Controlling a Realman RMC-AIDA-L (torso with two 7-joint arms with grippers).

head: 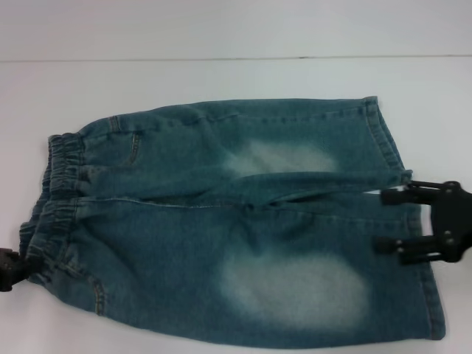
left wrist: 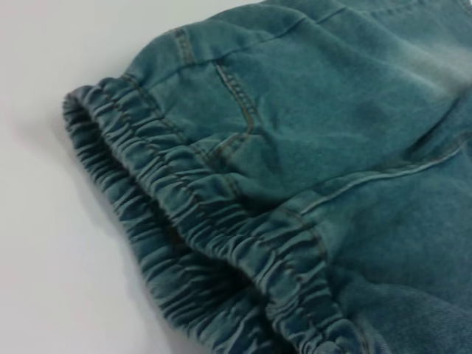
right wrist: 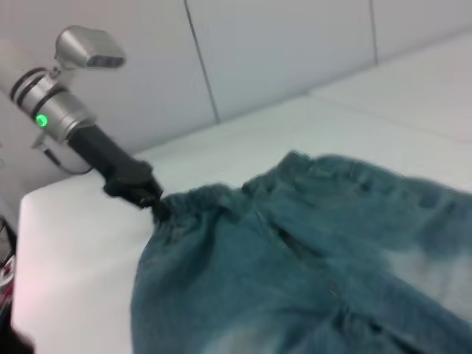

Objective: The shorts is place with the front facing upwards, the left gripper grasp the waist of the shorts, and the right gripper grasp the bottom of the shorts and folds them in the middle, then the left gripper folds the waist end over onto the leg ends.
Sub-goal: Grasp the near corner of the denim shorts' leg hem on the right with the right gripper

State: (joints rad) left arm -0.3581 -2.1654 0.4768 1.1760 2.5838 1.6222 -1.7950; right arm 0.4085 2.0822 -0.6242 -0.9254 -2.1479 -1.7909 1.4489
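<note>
The shorts lie flat on the white table, pale faded patches facing up. The waist of the shorts is the ruffled band at the left, and it fills the left wrist view. The leg ends point right. My left gripper sits at the waist's near corner; in the right wrist view the left gripper looks pinched shut on the band. My right gripper is open, its two fingers spread over the hem of the near leg.
The white table runs around the shorts, with its back edge along the top of the head view. The right wrist view shows the table's side edge beyond the left arm and a panelled wall behind.
</note>
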